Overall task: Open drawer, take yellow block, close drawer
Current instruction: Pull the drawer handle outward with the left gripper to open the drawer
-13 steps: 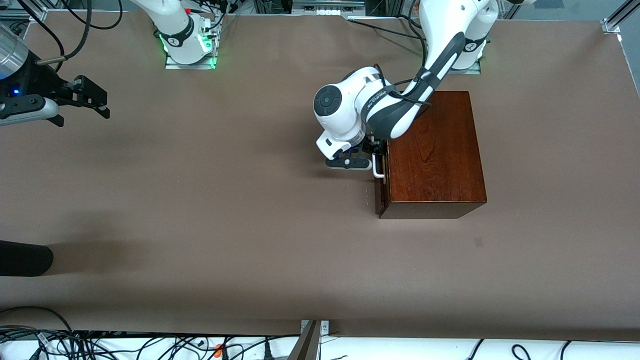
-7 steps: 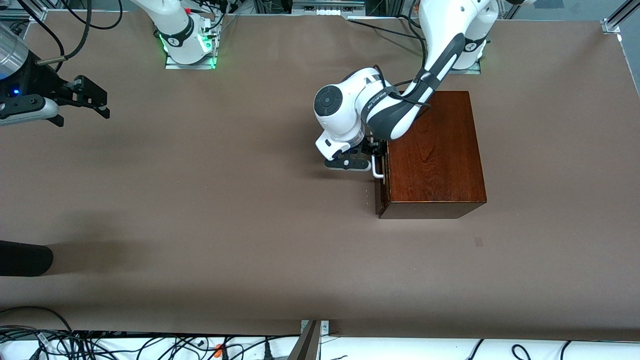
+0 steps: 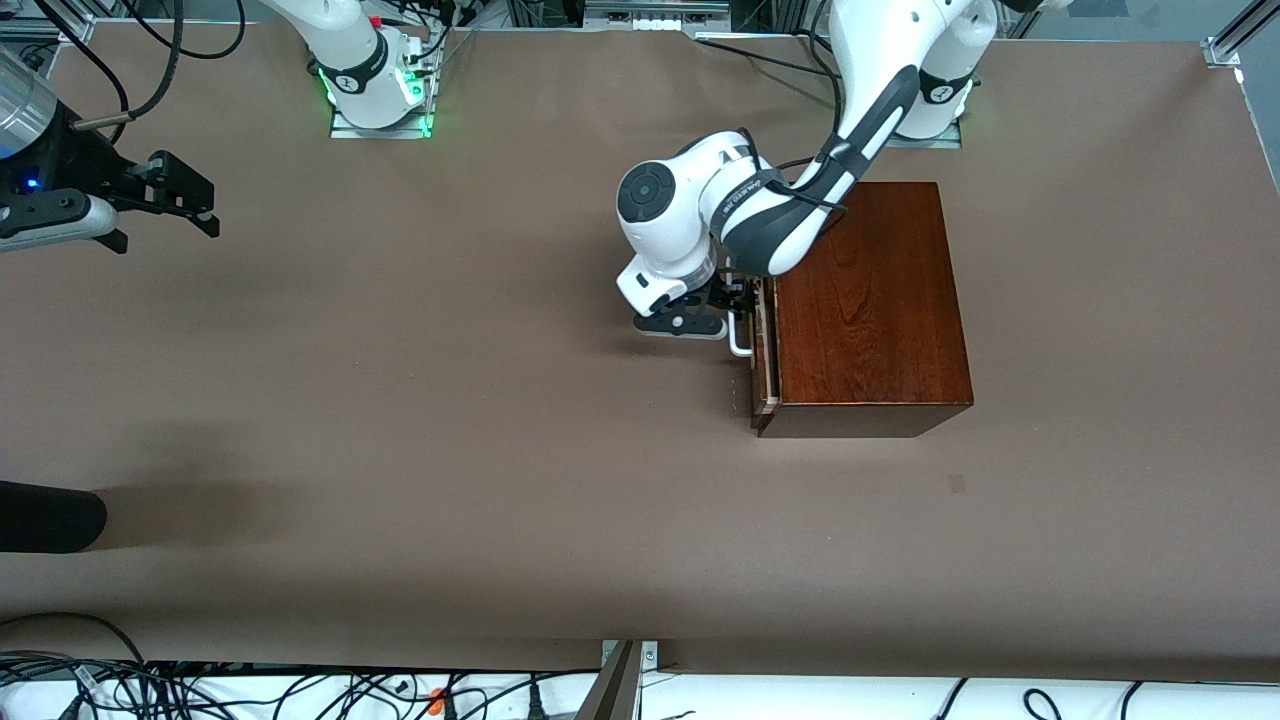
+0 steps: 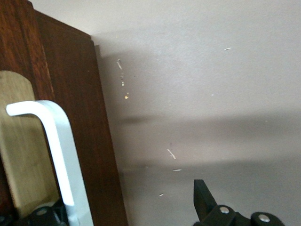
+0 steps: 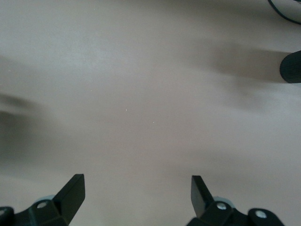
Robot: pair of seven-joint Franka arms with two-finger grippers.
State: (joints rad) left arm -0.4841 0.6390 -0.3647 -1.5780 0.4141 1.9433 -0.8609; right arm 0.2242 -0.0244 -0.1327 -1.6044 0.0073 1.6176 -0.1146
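Note:
The dark reddish-brown wooden box (image 3: 870, 300) stands toward the left arm's end of the table. Its drawer (image 3: 758, 375) is pulled out a crack, and a thin strip of pale wood shows. My left gripper (image 3: 733, 303) is at the white bar handle (image 3: 738, 342). In the left wrist view its fingers stand wide apart (image 4: 123, 200), with the handle (image 4: 56, 150) just inside one finger, in front of the dark drawer front (image 4: 89, 141). The yellow block is hidden. My right gripper (image 3: 170, 232) waits open and empty over bare table at the right arm's end (image 5: 136, 186).
A black rounded object (image 3: 50, 515) juts in at the right arm's end of the table, nearer to the camera, and shows in the right wrist view (image 5: 291, 68). Cables lie along the table's near edge (image 3: 300, 690).
The left gripper has moved a little toward the right arm's end with the handle. The drawer has slid out a crack, showing pale wood. The right arm has not moved.

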